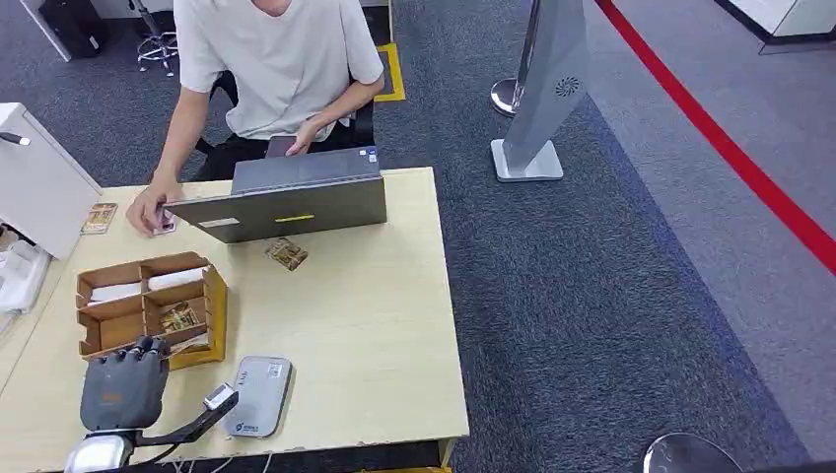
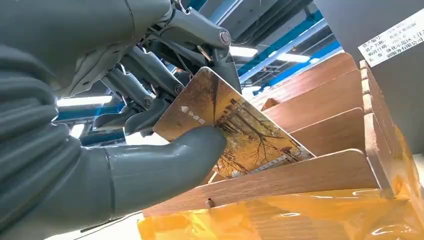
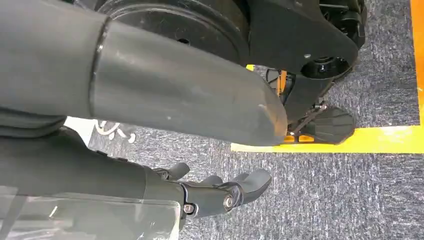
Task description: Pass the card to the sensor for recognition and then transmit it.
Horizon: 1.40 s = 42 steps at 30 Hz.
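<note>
My left hand (image 1: 123, 386) reaches into the front of the brown cardboard box (image 1: 99, 330) at the table's near left. Up close, its thumb (image 2: 170, 160) and fingers pinch a card with an autumn-tree picture (image 2: 240, 127); the card's lower end still stands inside a box compartment (image 2: 320, 175). The grey card sensor (image 1: 254, 394) lies flat on the table just right of the box. My right hand (image 3: 175, 95) hangs beside my body over the carpet, fingers (image 3: 225, 192) apart and holding nothing.
A person sits behind the table at a grey laptop (image 1: 286, 197), one hand (image 1: 148, 209) on a card at the left. Loose cards lie in front of the laptop (image 1: 287, 253) and at the far left (image 1: 99, 217). A white machine (image 1: 34, 177) stands left.
</note>
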Available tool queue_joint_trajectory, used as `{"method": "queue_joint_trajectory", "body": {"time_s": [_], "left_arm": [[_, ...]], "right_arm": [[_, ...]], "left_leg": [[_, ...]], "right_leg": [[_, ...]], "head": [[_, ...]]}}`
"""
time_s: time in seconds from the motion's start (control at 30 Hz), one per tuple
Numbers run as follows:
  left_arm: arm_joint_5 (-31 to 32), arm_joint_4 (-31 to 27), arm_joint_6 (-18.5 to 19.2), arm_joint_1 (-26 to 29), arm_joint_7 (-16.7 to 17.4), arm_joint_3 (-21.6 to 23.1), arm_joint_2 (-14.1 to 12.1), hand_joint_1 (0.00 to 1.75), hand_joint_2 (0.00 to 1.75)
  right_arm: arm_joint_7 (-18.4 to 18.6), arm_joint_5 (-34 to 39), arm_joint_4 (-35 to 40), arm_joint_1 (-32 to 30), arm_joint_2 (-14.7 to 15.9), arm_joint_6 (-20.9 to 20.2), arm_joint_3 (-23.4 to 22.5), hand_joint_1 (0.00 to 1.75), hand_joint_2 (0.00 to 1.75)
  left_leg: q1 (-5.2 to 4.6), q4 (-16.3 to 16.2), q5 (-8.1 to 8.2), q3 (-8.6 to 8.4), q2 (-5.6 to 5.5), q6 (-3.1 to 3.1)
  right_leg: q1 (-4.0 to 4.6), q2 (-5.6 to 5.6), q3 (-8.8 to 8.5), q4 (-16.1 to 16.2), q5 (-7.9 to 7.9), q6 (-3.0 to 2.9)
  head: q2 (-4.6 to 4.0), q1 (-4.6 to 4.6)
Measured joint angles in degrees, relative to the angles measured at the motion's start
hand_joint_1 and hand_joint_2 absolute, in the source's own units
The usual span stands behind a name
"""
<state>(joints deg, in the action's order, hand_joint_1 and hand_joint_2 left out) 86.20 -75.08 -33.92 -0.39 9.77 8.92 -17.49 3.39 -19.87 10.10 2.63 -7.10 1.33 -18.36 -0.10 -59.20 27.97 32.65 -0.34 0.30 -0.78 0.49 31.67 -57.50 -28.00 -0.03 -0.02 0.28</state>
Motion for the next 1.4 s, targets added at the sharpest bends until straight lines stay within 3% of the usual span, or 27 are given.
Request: {"method": "queue_joint_trajectory", "body": {"time_s": [0.13, 0.33, 0.5, 0.6, 0.7, 0.8, 1.07, 1.2, 1.4], "left_arm": [[0.00, 0.20, -0.61, -0.04, -0.20, -0.33, 0.09, 1.75, 1.75], [0.00, 0.24, -1.42, -1.32, 2.08, -0.33, -0.39, 1.75, 1.75], [0.00, -0.26, -0.37, -4.71, 1.07, -0.20, -0.57, 1.75, 1.75], [-0.02, -1.12, 2.04, -9.51, 0.59, 0.44, -0.68, 1.75, 1.75], [-0.20, 0.51, 6.32, -20.10, -3.33, 0.70, -0.63, 1.75, 1.75], [-0.24, 2.03, 6.99, -26.39, -5.05, 0.70, -0.59, 1.75, 1.75], [-0.17, 4.06, 6.82, -31.26, -4.79, 0.70, -0.57, 1.75, 1.75], [-0.02, 8.08, 3.68, -35.62, -1.05, 1.88, -1.44, 1.75, 1.75], [-0.02, 13.14, 2.36, -40.34, -0.85, 3.39, -2.45, 1.75, 1.75]], "right_arm": [[0.00, -0.07, 0.00, 0.00, 0.00, 0.00, -0.02, 0.00, 0.00], [-0.43, -0.92, 0.00, 0.07, 0.00, 0.00, -0.07, 0.00, 0.00], [-1.09, -1.05, 0.00, 0.23, -0.20, -0.26, -0.09, 0.00, 0.00], [-1.38, -0.41, 0.00, 0.40, -0.39, -0.72, -0.04, 0.00, 0.00], [-1.33, 0.07, 0.00, 0.85, -0.63, -1.18, 0.02, 0.00, 0.00], [-1.16, 0.00, 0.00, 1.10, -0.90, -1.36, 0.02, 0.00, 0.00], [-0.96, -0.91, 0.00, 1.06, -1.25, -1.79, 0.02, 0.00, 0.00], [-0.28, -2.36, 0.00, 1.20, -1.38, -1.97, 0.18, 0.00, 0.00], [-0.02, -2.95, 0.00, 1.44, -1.44, -2.05, 0.57, 0.00, 0.00]], "left_leg": [[0.00, 0.00, 0.00, -0.01, 0.00, 0.00], [0.00, 0.00, -0.01, -0.01, -0.01, 0.00], [0.00, -0.02, -0.03, -0.02, -0.01, -0.01], [0.02, -0.06, -0.15, 0.04, -0.04, -0.04], [0.06, -0.05, -0.47, 0.47, -0.37, -0.01], [0.07, -0.05, -0.49, 0.41, -0.16, -0.01], [0.06, -0.06, -0.49, 0.48, -0.04, -0.01], [0.06, -0.06, -0.51, 0.51, -0.04, -0.03], [0.06, -0.05, -0.52, 0.50, -0.03, -0.04]], "right_leg": [[0.00, 0.00, 0.00, 0.00, 0.00, 0.00], [0.00, 0.00, 0.01, 0.00, 0.00, 0.00], [0.00, 0.00, 0.02, 0.00, 0.05, 0.01], [0.01, -0.01, 0.25, 0.00, 0.17, -0.03], [0.03, -0.31, 0.36, -0.01, 0.45, -0.02], [0.02, -0.06, 0.40, -0.03, 0.51, -0.02], [0.02, 0.03, 0.54, -0.02, 0.52, -0.02], [0.02, 0.03, 0.57, -0.03, 0.53, -0.02], [0.02, 0.03, 0.56, -0.04, 0.54, -0.03]], "head": [[0.00, 0.00], [0.02, 0.00], [0.00, 0.00], [0.00, 0.00], [0.00, 0.04], [0.00, 0.00], [0.00, 0.02], [0.00, 0.00], [0.00, 0.00]]}}
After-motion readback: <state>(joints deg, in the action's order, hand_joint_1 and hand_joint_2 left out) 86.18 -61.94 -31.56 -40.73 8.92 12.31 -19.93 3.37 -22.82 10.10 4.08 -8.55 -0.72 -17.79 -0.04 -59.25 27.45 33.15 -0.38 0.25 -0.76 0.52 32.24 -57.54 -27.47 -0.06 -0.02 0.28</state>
